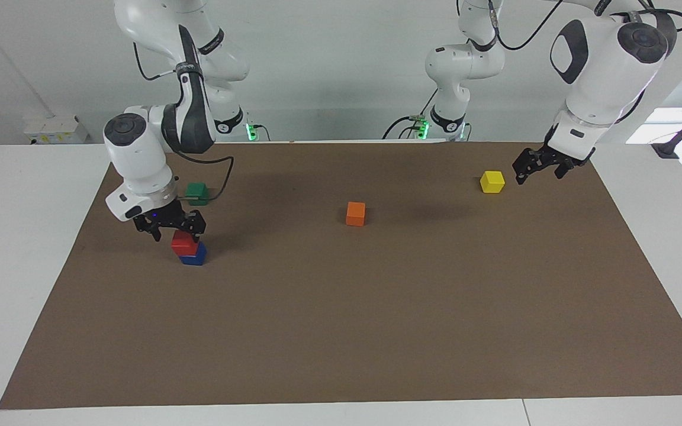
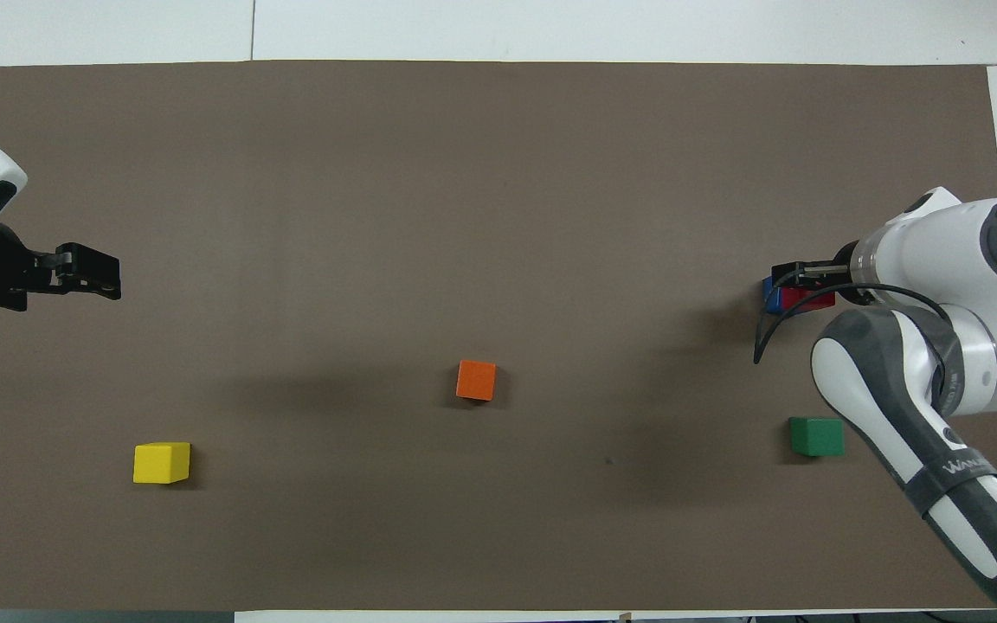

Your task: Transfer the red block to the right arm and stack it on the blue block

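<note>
The red block [image 1: 182,241] rests on the blue block [image 1: 194,255] (stack apparently complete). The right claw [image 1: 170,228], released, hovers just above it; the left claw [image 1: 539,167] waits open near the yellow block [image 1: 492,181].

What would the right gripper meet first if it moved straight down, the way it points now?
Most likely the red block, which sits on the blue block. The right gripper hangs open just above it, though its exact centring is unclear.
</note>
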Available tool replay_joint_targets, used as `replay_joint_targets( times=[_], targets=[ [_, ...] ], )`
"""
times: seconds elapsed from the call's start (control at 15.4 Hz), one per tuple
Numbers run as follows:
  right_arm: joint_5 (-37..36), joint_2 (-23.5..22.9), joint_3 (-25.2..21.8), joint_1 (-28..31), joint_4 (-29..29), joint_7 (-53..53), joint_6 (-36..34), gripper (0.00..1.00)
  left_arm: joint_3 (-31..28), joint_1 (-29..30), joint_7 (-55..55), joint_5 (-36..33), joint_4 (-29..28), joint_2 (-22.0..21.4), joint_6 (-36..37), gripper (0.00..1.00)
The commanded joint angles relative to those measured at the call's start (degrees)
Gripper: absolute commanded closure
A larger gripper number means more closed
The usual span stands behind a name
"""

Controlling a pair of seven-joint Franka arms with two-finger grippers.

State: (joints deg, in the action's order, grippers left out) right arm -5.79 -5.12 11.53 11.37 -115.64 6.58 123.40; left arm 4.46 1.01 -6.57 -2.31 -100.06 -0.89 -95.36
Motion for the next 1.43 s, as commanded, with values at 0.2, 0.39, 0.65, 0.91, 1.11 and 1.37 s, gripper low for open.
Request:
replay_joint_targets(
  times=[0.2,0.39,0.65,0.91,1.11,1.37],
  targets=[
    [2.2,2.6,0.4,0.0,12.8,-0.1,-17.4,0.00,-1.0,-0.7,6.7,0.8,0.7,-0.7,-0.5,0.00],
    [2.4,2.8,0.6,0.0,20.5,-2.3,-27.4,0.00,-1.0,-0.8,6.7,0.8,0.7,-0.7,-0.9,0.00],
    [2.8,4.0,0.5,-0.1,25.3,-5.9,-34.8,0.00,-1.0,-0.7,6.5,0.8,0.0,-1.5,-0.6,0.00],
    [8.8,4.5,-14.6,-11.7,26.0,-5.3,-36.1,0.00,-1.0,-0.5,6.4,0.8,0.1,-1.6,-0.6,0.00],
    [9.0,4.3,-15.7,-10.0,26.2,-5.9,-35.6,0.00,-1.0,0.0,6.4,0.8,0.1,-1.6,-0.6,0.00],
    [5.9,3.9,-15.6,-9.8,26.9,-6.7,-36.0,0.00,-0.9,0.0,6.4,0.9,0.1,-1.6,-0.6,0.00]
  ],
)
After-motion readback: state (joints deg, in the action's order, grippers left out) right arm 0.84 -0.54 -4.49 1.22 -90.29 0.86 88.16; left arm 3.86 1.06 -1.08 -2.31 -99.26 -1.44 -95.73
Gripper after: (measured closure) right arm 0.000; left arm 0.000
